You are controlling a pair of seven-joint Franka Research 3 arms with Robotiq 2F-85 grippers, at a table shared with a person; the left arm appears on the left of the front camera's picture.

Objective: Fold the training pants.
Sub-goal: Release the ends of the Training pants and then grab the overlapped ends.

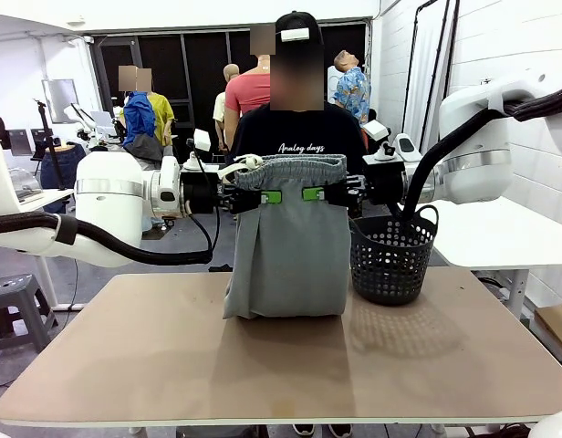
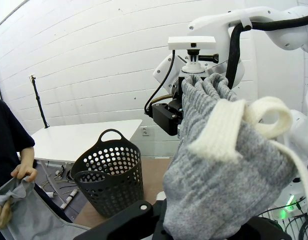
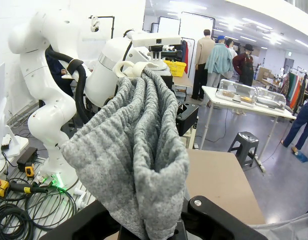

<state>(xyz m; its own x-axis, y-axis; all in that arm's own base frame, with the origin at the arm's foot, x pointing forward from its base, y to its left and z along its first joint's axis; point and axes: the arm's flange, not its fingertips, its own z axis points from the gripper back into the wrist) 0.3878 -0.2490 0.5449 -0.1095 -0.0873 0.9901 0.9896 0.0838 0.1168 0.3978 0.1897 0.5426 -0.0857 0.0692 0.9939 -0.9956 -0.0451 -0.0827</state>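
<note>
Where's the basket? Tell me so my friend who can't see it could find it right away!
Look at the big tan table. At its far side, just right of the hanging grey training pants, stands the basket. Unlike the soft, plain pants, it is black, dotted with round holes, with a loop handle on top.

Left fingers (image 1: 272, 196), right fingers (image 1: 313, 193) clamped, level, adjacent.
</note>
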